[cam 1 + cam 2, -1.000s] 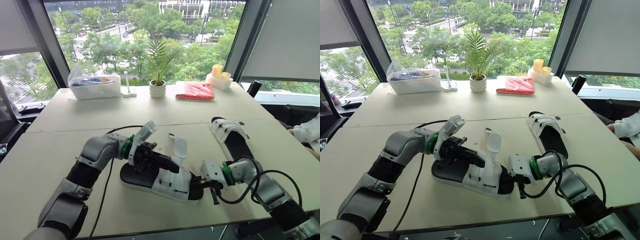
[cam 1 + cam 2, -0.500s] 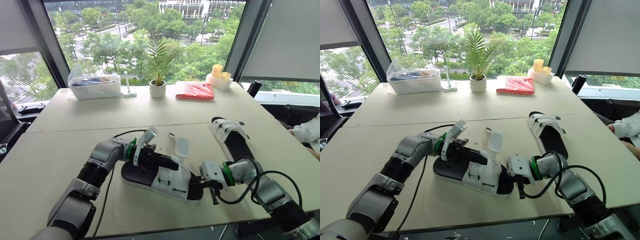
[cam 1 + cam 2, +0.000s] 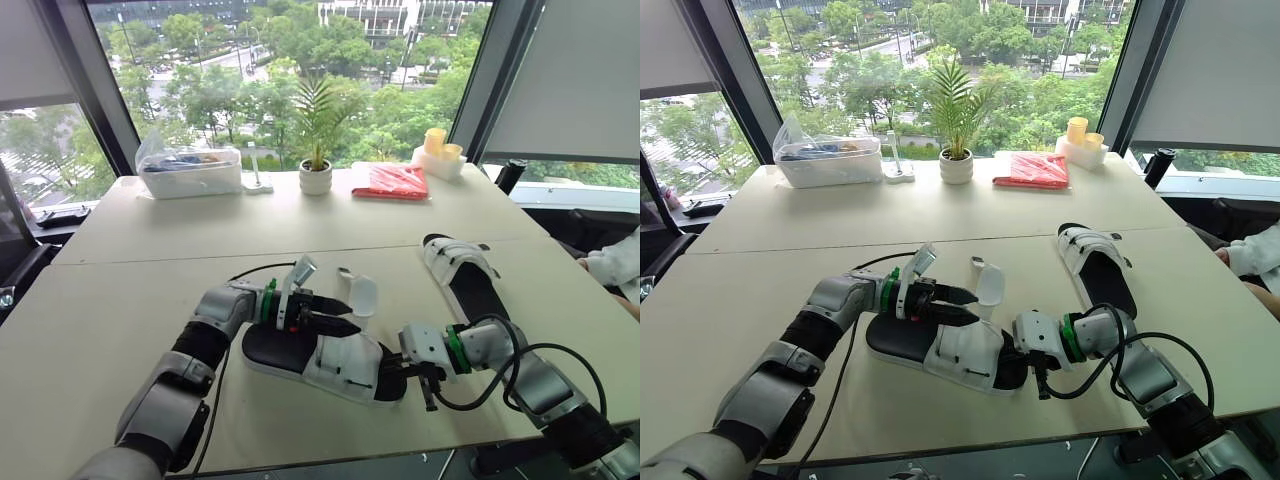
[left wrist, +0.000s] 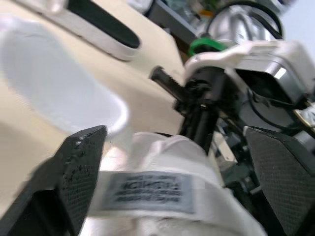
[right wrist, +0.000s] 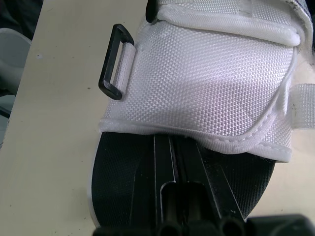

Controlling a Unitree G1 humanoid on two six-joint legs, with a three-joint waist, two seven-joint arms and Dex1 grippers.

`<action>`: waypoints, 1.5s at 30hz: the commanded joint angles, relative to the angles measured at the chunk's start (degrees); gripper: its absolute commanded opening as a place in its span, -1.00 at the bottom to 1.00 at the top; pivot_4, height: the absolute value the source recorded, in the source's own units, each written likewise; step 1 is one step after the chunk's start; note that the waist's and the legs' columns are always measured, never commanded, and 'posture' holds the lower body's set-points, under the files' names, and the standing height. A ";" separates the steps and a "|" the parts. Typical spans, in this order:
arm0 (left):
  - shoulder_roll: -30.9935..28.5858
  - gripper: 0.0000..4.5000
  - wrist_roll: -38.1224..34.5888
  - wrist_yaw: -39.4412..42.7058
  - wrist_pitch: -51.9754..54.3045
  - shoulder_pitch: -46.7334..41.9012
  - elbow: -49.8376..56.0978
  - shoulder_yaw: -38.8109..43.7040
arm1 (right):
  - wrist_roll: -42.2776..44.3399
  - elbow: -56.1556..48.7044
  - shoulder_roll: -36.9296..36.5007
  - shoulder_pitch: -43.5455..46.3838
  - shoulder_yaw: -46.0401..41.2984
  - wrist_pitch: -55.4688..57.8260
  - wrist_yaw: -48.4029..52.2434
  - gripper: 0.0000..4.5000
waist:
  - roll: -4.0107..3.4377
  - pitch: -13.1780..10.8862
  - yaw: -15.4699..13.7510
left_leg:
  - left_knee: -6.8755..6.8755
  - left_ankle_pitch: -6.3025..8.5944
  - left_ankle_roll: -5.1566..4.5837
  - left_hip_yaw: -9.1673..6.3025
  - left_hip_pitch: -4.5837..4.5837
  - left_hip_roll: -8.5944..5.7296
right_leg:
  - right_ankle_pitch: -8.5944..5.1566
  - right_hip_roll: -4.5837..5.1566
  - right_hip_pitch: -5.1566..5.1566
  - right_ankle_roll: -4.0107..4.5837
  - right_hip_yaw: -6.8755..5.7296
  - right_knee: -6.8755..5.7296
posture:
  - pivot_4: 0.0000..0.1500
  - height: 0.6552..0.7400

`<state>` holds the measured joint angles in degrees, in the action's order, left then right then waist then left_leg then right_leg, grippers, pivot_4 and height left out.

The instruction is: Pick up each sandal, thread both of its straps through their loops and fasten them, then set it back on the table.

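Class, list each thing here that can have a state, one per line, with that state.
near sandal: lying flat on the table.
strap: loose, sticking up.
loop: empty, no strap through it.
far sandal: flat on the table, apart from both grippers.
left gripper: open, over the near sandal's upper.
right gripper: shut on the near sandal's toe end.

Near sandal (image 3: 345,362) is lying front-centre on the surface (image 3: 110,300), second sandal (image 3: 465,275) is lying behind-right of it, potted plant (image 3: 316,172) is standing far back.

White woven upper on black-soled sandal (image 3: 940,352), black loop (image 5: 108,92), plain beige table (image 3: 760,270).
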<state>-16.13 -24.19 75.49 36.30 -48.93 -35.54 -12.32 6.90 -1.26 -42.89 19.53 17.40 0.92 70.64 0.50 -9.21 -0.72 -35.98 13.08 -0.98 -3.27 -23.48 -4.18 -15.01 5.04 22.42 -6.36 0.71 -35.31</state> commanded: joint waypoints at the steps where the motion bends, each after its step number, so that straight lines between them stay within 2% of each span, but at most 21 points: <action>1: 0.78 0.99 2.38 -5.59 -4.40 -2.32 -3.75 3.17 | -3.31 2.06 -0.85 -1.83 2.38 1.83 0.50 -1.00 | 0.01 0.00 -0.02 | -0.01 0.00 0.00 0.00 0.00 0.00 | 0.00 0.00 0.00 0.00 0.00 0.00 | 1.00 1.00; 9: 2.66 0.99 4.74 -14.61 -10.81 -9.84 -17.00 9.11 | -3.52 2.78 -0.59 -1.30 2.56 1.41 0.64 -1.00 | 0.11 -0.06 -0.03 | -0.04 0.00 0.01 -0.02 -0.01 -0.01 | 0.04 -0.03 0.02 -0.08 -0.06 -0.02 | 1.00 1.00; 13: 3.24 0.99 5.88 -12.17 -9.15 -11.41 -19.97 9.16 | -3.55 2.81 -0.68 -1.25 2.50 1.30 0.64 -1.00 | 0.11 -0.06 -0.01 | -0.04 0.00 0.01 -0.02 -0.01 -0.04 | 0.10 -0.04 -0.07 -0.19 -0.08 -0.03 | 1.00 1.00; 17: 3.05 0.99 6.73 -6.20 -4.02 -11.03 -18.69 7.35 | -3.52 2.63 -0.80 -1.46 2.45 1.35 0.55 -1.00 | 0.11 -0.06 0.03 | -0.04 0.00 0.00 -0.01 -0.05 -0.04 | 0.10 -0.05 -0.09 -0.19 -0.09 -0.12 | 1.00 1.00; 22: 2.98 0.99 9.13 -4.77 -4.16 -10.26 -18.44 6.19 | -3.52 2.64 -0.71 -1.44 2.47 1.45 0.45 -1.00 | 0.11 -0.06 0.03 | -0.07 0.00 0.01 -0.02 -0.05 -0.04 | 0.10 -0.05 -0.09 -0.19 -0.09 -0.16 | 1.00 1.00; 25: 2.70 0.61 9.57 -2.89 -3.58 -9.92 -17.31 5.89 | -3.54 2.74 -0.65 -1.33 2.51 1.43 0.40 -1.00 | 0.11 -0.06 0.03 | -0.07 0.00 0.01 -0.02 -0.05 -0.04 | 0.10 -0.05 -0.08 -0.19 -0.08 -0.16 | 1.00 1.00; 31: 1.64 -0.81 8.11 2.07 1.06 -9.33 -13.19 6.52 | -3.67 3.29 -0.42 -0.87 2.65 1.27 0.39 -1.00 | 0.11 -0.06 0.05 | -0.06 0.00 0.01 -0.02 -0.05 -0.04 | 0.10 -0.04 -0.09 -0.18 -0.08 -0.16 | 1.00 1.00; 32: 1.38 -0.99 7.68 2.90 1.53 -9.12 -12.06 6.78 | -3.69 3.37 -0.40 -0.80 2.67 1.24 0.39 -1.00 | 0.11 -0.06 0.06 | -0.06 0.00 0.01 -0.02 -0.05 -0.04 | 0.10 -0.04 -0.09 -0.18 -0.08 -0.16 | 1.00 1.00; 45: -1.23 -0.99 -2.96 5.56 9.46 -8.11 -1.07 14.40 | -3.73 3.69 -0.57 -0.65 2.64 1.00 0.32 -1.00 | 0.11 -0.06 0.13 | -0.07 -0.01 0.02 -0.03 -0.06 -0.03 | 0.10 -0.03 -0.05 -0.18 -0.06 -0.18 | 1.00 1.00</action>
<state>-17.22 -24.62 80.91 45.32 -56.78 -39.09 0.05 6.80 -0.47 -42.85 20.49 17.78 0.73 70.87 0.61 -9.27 -0.59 -36.06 13.08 -0.96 -3.30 -23.54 -4.22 -14.91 5.01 22.37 -6.54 0.66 -35.50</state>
